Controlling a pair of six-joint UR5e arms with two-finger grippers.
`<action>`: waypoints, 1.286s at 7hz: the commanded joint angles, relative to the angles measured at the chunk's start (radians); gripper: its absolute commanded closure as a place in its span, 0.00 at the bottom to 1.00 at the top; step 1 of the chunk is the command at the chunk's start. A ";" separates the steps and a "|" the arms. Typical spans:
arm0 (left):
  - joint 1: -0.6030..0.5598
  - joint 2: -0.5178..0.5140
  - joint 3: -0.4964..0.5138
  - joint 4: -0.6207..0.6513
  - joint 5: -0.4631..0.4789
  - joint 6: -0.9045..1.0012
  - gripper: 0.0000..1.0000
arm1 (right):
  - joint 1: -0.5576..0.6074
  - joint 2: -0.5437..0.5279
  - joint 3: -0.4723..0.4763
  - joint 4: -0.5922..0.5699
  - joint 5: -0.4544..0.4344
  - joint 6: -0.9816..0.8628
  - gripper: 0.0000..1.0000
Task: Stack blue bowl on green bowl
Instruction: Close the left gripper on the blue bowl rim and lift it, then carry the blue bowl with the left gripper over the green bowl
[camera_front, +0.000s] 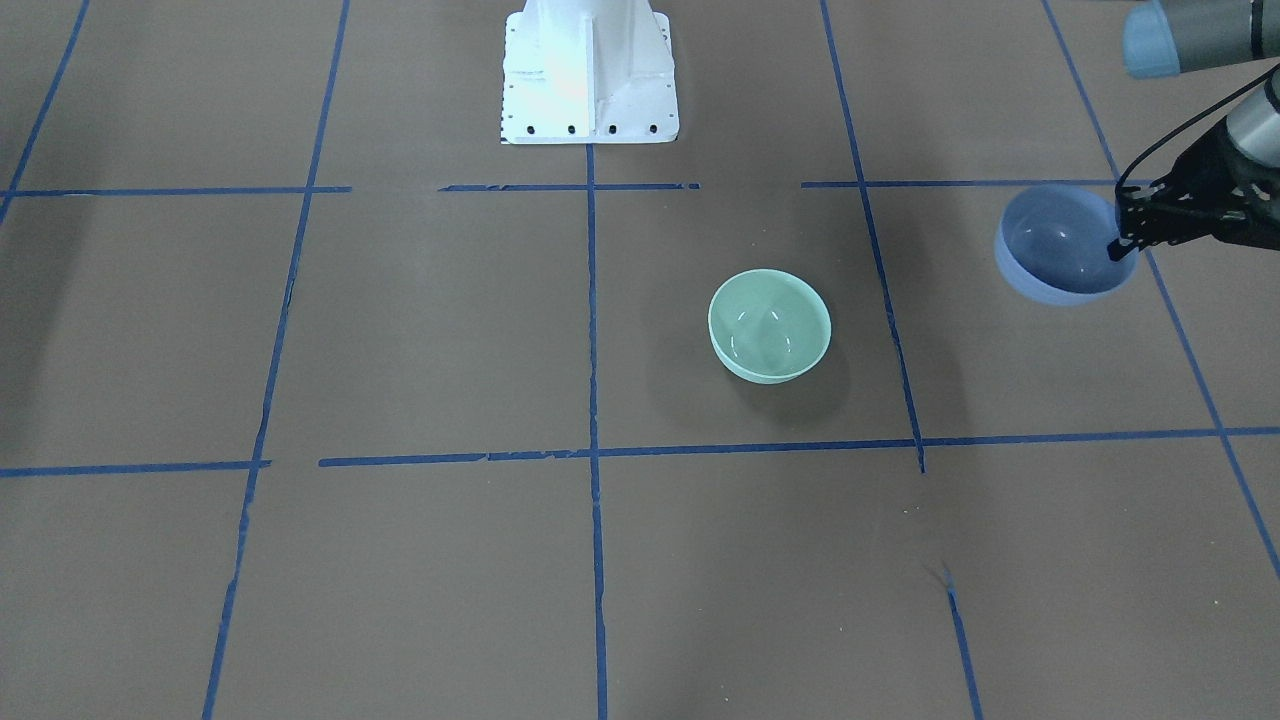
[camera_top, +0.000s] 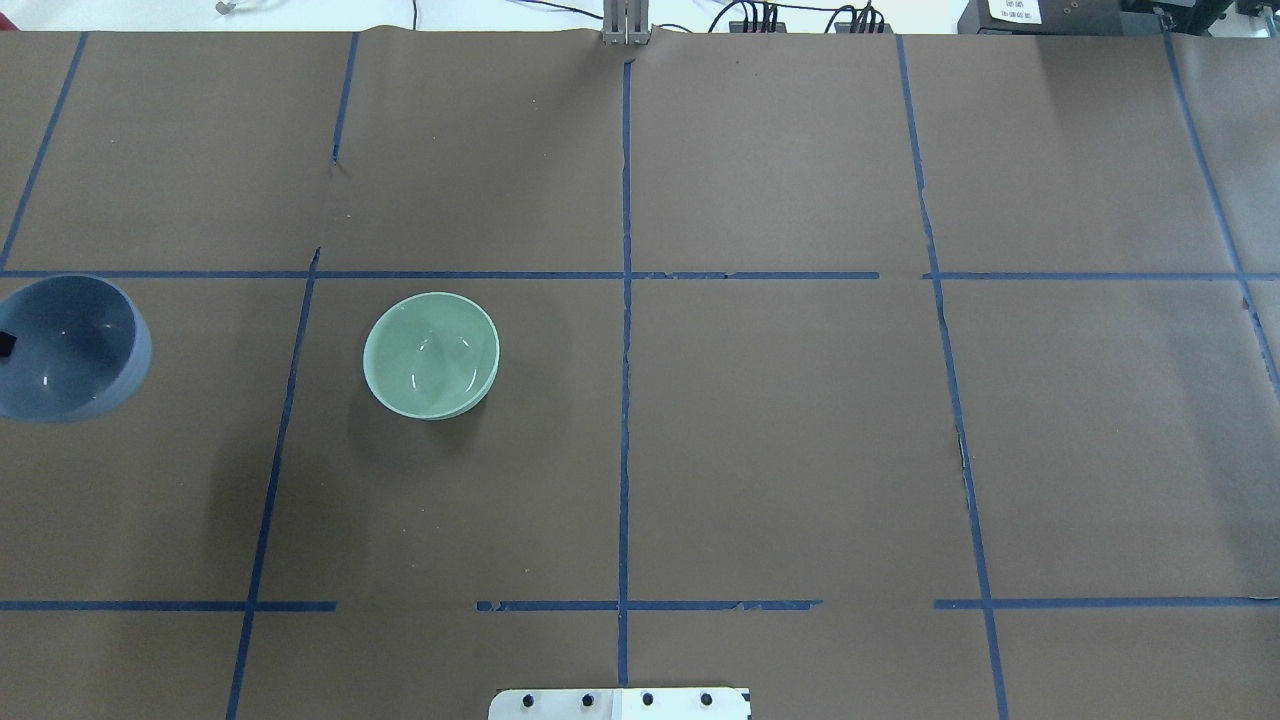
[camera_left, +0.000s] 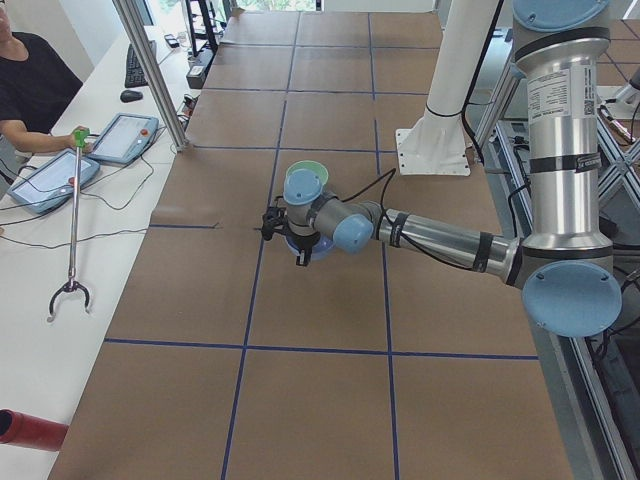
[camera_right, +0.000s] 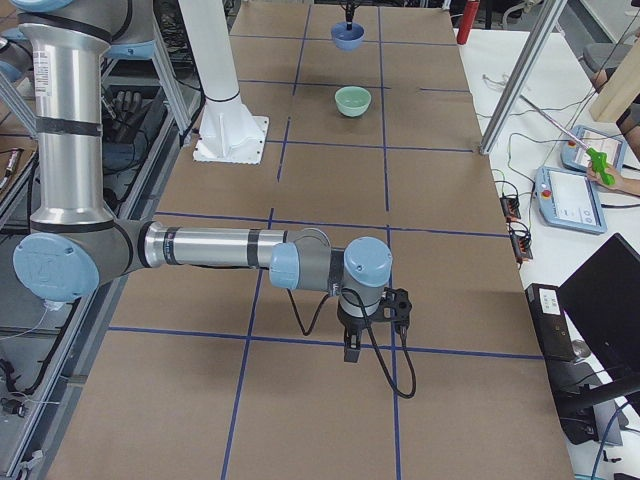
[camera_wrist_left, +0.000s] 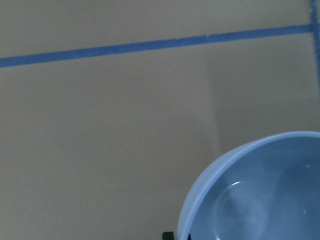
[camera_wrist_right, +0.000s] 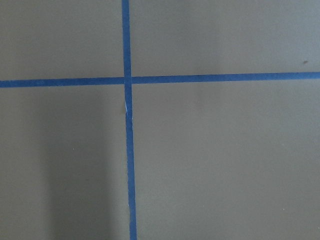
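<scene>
The blue bowl (camera_front: 1060, 245) hangs tilted above the table, to the robot's left of the green bowl. My left gripper (camera_front: 1122, 243) is shut on its rim, one finger inside the bowl. In the overhead view the blue bowl (camera_top: 70, 345) is at the left edge, with a black fingertip (camera_top: 5, 343) inside it. The left wrist view shows the blue bowl (camera_wrist_left: 260, 197) at lower right. The green bowl (camera_front: 769, 325) stands upright and empty on the brown table, left of centre in the overhead view (camera_top: 431, 354). My right gripper (camera_right: 352, 350) hovers far off near the table's right end; I cannot tell its state.
The white robot base plate (camera_front: 590, 90) stands at the table's near edge. Blue tape lines (camera_top: 625, 400) divide the brown paper into squares. An operator's desk with tablets (camera_left: 50, 180) and a grabber stick (camera_left: 72, 220) lies beyond the far edge.
</scene>
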 joint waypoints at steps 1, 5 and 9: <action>-0.108 -0.167 -0.132 0.369 -0.002 0.080 1.00 | 0.000 0.000 0.000 0.000 0.000 0.000 0.00; 0.055 -0.289 -0.215 0.362 -0.017 -0.334 1.00 | -0.001 0.000 0.000 0.000 0.000 0.000 0.00; 0.299 -0.364 0.034 -0.095 0.053 -0.721 1.00 | -0.001 0.000 0.000 0.000 0.000 0.000 0.00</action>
